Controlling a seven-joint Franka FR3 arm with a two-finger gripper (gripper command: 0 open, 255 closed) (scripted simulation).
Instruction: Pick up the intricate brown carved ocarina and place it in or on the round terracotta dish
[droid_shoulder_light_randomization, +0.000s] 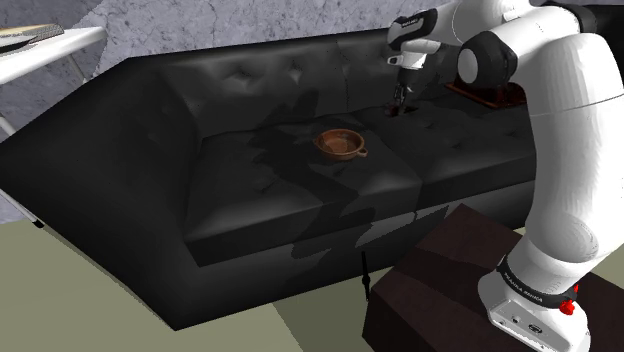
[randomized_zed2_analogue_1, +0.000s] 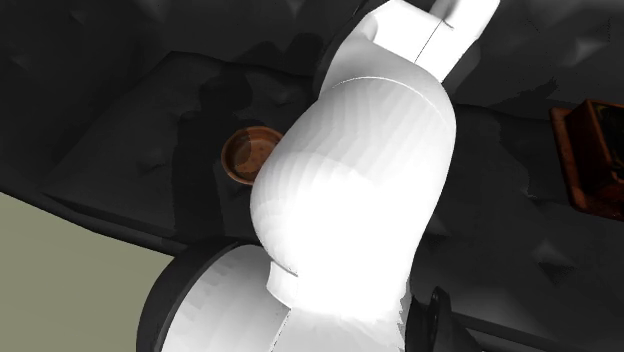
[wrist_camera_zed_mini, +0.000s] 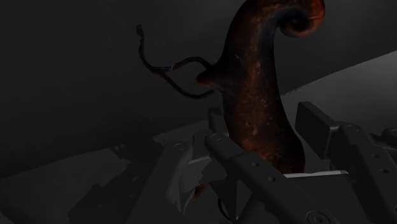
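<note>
A dark brown carved ocarina (wrist_camera_zed_mini: 254, 76) with a curled end and a thin cord stands between the two black fingers of my gripper (wrist_camera_zed_mini: 266, 132), which clasp its lower part. In the shoulder view the gripper (droid_shoulder_light_randomization: 399, 97) points down just over the black sofa's seat (droid_shoulder_light_randomization: 270, 190) near the backrest, with the ocarina (droid_shoulder_light_randomization: 397, 106) a small dark shape under it. The round terracotta dish (droid_shoulder_light_randomization: 339, 144) sits upright on the seat, apart from the gripper, toward the shoulder view's left and nearer the front edge. The dish (randomized_zed2_analogue_1: 250, 153) also shows beside the white arm (randomized_zed2_analogue_1: 350, 190).
A brown wooden box (droid_shoulder_light_randomization: 490, 95) rests on the sofa behind the arm, also seen as the box (randomized_zed2_analogue_1: 590, 160) at the second exterior view's right. A white table (droid_shoulder_light_randomization: 45, 45) stands at the shoulder view's upper left. The dark stand (droid_shoulder_light_randomization: 440, 285) sits before the sofa.
</note>
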